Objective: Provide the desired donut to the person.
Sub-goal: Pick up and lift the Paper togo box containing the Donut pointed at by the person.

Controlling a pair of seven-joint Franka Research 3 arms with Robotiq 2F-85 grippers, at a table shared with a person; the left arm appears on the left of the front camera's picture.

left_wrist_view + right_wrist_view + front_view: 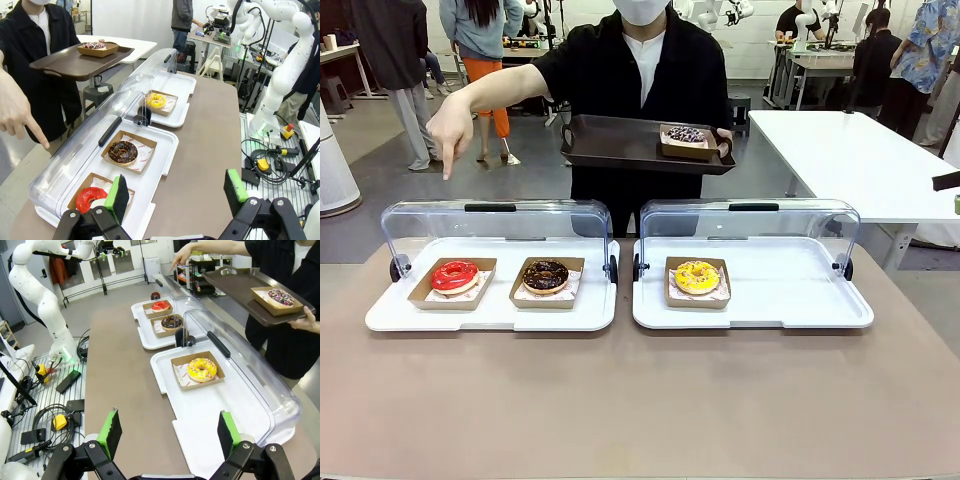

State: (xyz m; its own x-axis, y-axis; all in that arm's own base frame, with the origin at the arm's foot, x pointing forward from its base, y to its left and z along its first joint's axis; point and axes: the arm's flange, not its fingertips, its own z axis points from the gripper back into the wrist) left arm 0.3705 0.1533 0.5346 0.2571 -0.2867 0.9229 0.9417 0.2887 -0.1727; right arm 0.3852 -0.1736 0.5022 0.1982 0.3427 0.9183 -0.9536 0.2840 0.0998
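Here, the person stands at the far side of the surface, one hand stretched out with its index finger pointing down above the red donut. That donut sits in a cardboard holder at the outer end of the left white tray, beside a chocolate donut. A yellow donut lies on the right white tray. Both clear lids stand raised. The person's other hand carries a brown tray bearing a sprinkled donut. The left tool and right tool hang with fingers apart, holding nothing.
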